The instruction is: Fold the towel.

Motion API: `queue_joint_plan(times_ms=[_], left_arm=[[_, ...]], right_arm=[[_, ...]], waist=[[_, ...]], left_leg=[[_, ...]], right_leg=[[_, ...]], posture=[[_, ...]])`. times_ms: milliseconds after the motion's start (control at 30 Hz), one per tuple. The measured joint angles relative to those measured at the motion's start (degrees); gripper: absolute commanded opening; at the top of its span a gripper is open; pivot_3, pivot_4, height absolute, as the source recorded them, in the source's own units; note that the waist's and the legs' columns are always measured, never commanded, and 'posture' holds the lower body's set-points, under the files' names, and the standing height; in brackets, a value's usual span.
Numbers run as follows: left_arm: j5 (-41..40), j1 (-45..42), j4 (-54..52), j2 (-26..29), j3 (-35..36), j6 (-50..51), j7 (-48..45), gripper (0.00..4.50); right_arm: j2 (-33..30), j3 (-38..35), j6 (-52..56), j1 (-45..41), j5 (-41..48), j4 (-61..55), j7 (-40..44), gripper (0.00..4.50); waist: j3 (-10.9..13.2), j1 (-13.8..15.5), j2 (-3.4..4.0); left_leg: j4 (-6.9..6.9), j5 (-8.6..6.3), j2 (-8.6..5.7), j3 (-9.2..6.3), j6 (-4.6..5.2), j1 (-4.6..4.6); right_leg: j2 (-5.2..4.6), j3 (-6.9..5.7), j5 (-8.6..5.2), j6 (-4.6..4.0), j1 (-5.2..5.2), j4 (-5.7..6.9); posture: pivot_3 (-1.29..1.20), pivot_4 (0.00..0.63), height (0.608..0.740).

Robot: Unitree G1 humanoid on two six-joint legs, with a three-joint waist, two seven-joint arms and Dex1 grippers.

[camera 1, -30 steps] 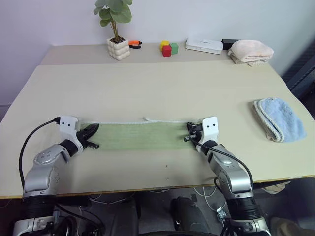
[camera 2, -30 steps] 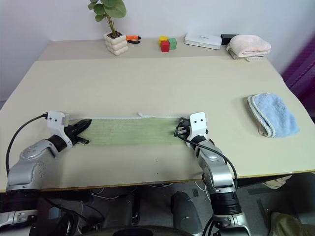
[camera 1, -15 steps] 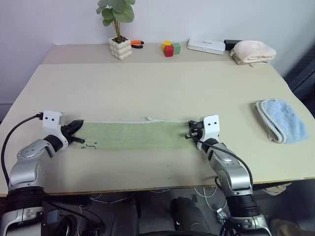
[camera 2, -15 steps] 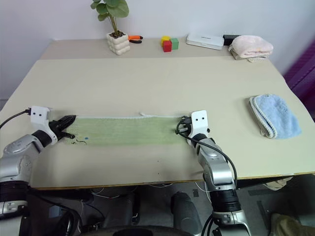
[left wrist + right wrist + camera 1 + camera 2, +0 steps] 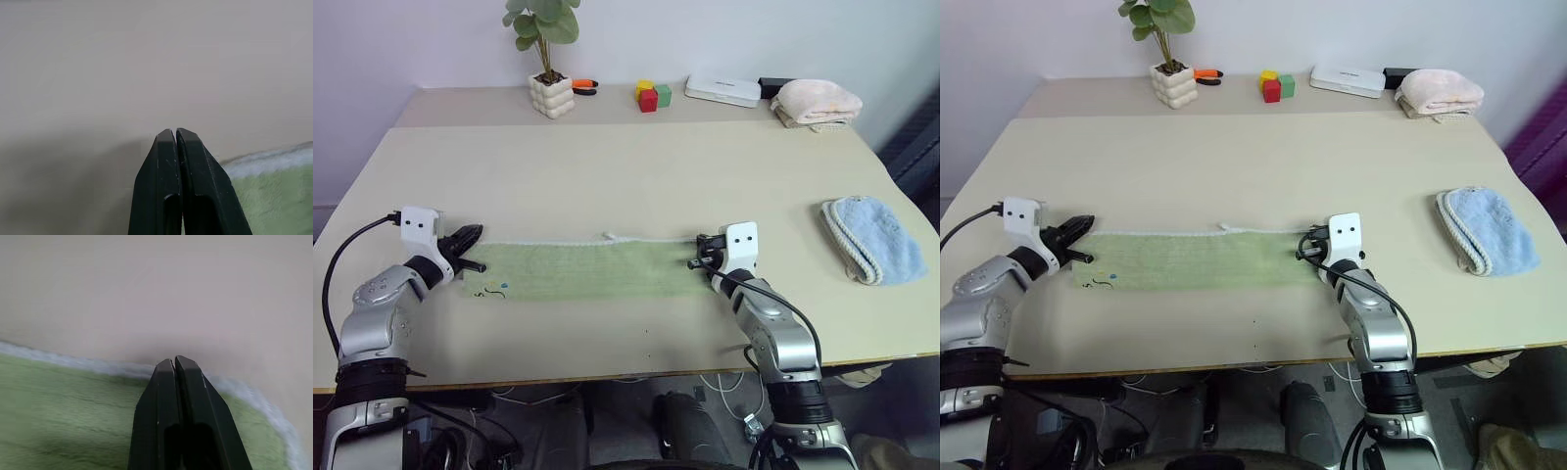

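The towel (image 5: 587, 269) lies flat on the table as a long light green strip with a whitish hem along its far edge and a small dark mark (image 5: 492, 289) near its left end. My left gripper (image 5: 475, 235) is at the strip's far left corner, shut. In the left wrist view its fingers (image 5: 168, 161) press together with no cloth between them, and the towel (image 5: 274, 186) lies beside them. My right gripper (image 5: 695, 262) is shut at the strip's right end. Its fingers (image 5: 168, 391) sit just over the towel (image 5: 73, 401) near the hem.
A folded light blue towel (image 5: 869, 238) lies at the right side of the table. Along the back stand a potted plant (image 5: 551, 96), an orange tool (image 5: 584, 86), coloured blocks (image 5: 651, 96), a white box (image 5: 722, 91) and a folded pink towel (image 5: 815, 102).
My left gripper moved left, sliding over the towel's left end and baring the dark mark, then rose a little towards the far corner. The right gripper shifted slightly right.
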Motion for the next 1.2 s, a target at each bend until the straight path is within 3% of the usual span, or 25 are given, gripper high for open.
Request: queue_joint_plan(times_ms=[133, 267, 367, 467, 600, 800, 967, 1200], left_arm=[[-3.88, -1.57, -0.64, 1.99, 0.05, 2.11, -7.52, 2.27], [-7.64, -4.76, -0.99, 5.73, 0.05, 2.90, -17.44, 4.41], [-9.99, -5.39, -0.96, 6.93, 0.05, 3.50, -23.60, 4.47], [-12.40, -4.19, -1.10, 8.25, -0.79, 5.18, -31.85, 4.47], [-13.06, -2.36, -3.14, 10.65, -3.17, 5.55, -41.17, 4.47], [-12.06, -3.25, -3.61, 11.07, -7.09, 5.05, -46.90, 4.47], [-11.97, -4.09, -3.61, 11.40, -9.25, 5.84, -50.81, 4.47], [-8.19, -4.90, -1.38, 12.96, -10.39, 1.04, -53.61, 4.47]], right_arm=[[-0.10, -9.50, 5.43, -4.36, 10.92, -3.66, 0.06, 2.23], [-0.77, -21.01, 16.55, -8.29, 25.88, -7.63, -5.11, 4.35], [-1.18, -24.84, 23.83, -6.91, 33.98, -8.36, -8.33, 4.44], [-1.79, -29.71, 31.63, -3.08, 49.96, -11.03, -14.93, 4.44], [-10.95, -30.87, 37.72, 6.47, 73.08, -14.04, -18.41, 4.44], [-22.46, -33.27, 35.39, 21.26, 93.83, -12.20, -22.89, 4.44], [-23.40, -29.64, 32.90, 26.90, 98.15, -12.90, -22.96, 4.44], [-19.30, -23.01, 25.53, 25.59, 98.54, -14.40, -26.80, 4.44]], waist=[[0.03, -0.02, -0.01], [0.02, 0.13, -0.01], [0.03, -0.05, 0.01], [0.04, -0.23, 0.02], [0.06, -0.11, 0.04], [0.05, 0.09, -0.01], [0.04, -0.52, 0.00], [0.06, -0.18, 0.00]], left_leg=[[0.04, 0.00, 0.00, -0.01, 0.00, -0.10], [-0.08, 0.00, 0.01, -0.06, 0.00, -0.10], [-0.17, 0.00, 0.01, -0.05, 0.01, -0.14], [-0.22, 0.00, 0.03, -0.05, 0.01, -0.23], [-0.20, -0.01, 0.03, -0.02, 0.02, -0.25], [-0.05, -0.01, 0.03, -0.06, 0.02, -0.22], [-0.08, -0.02, 0.06, -0.07, 0.05, -0.21], [-0.07, -0.02, 0.06, -0.07, 0.05, -0.25]], right_leg=[[0.01, 0.00, 0.01, 0.01, -0.08, 0.02], [0.02, -0.07, 0.00, 0.00, -0.08, 0.01], [0.01, -0.06, 0.00, 0.01, -0.15, 0.00], [0.03, -0.06, 0.01, 0.02, -0.27, 0.02], [-0.03, -0.04, -0.03, -0.05, -0.25, -0.06], [-0.05, -0.03, -0.04, -0.07, -0.07, -0.25], [0.01, 0.00, -0.04, -0.07, -0.12, -0.24], [0.00, 0.00, -0.05, -0.08, -0.15, -0.25]], posture=[[0.00, 0.150, 0.740], [0.00, 0.150, 0.740], [0.00, 0.150, 0.740], [0.00, 0.150, 0.740], [0.00, 0.150, 0.740], [0.00, 0.150, 0.740], [0.00, 0.150, 0.740], [0.00, 0.150, 0.740]])
